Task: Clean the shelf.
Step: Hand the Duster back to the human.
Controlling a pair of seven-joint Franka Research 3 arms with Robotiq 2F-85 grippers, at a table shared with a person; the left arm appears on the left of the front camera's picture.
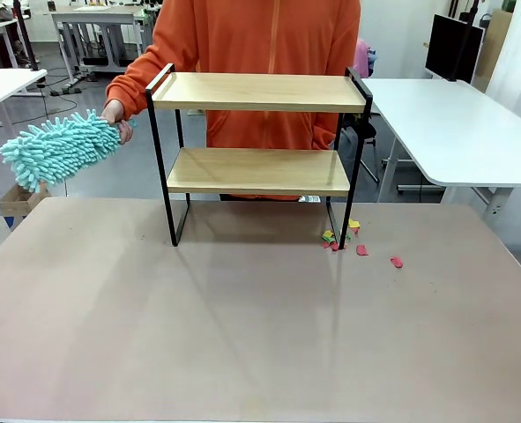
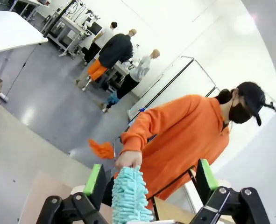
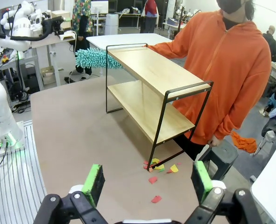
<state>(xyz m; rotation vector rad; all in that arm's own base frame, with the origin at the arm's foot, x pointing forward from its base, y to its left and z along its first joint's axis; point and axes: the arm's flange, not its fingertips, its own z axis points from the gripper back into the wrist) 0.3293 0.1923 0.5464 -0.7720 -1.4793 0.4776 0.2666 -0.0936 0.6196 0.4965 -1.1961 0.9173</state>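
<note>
Two wooden boards in a black frame are making up the shelf (image 1: 258, 145), which is standing on the desk (image 1: 242, 335) near its far edge, about midway along it. No brand, label or readable writing is showing on anything here.

A person in an orange top is standing behind that far edge. One hand (image 1: 115, 115) is reaching out past the shelf's left end, gripping a teal duster (image 1: 59, 148) whose fluffy head is hanging in the air beyond the desk's far left corner, clear of the shelf in the front view. The person's other hand (image 3: 214, 141) is hanging low by the hip at the shelf's right end.

Small paper scraps (image 1: 348, 238), red, yellow and green, are lying on the desk around the shelf's front right leg, with two red bits a little farther toward the right edge.

The left gripper (image 2: 149, 179) is hovering with its green pads wide apart, released, the duster and hand showing between them farther off. The right gripper (image 3: 148, 183) is likewise spread and holding nothing, looking down at the scraps and shelf.
</note>
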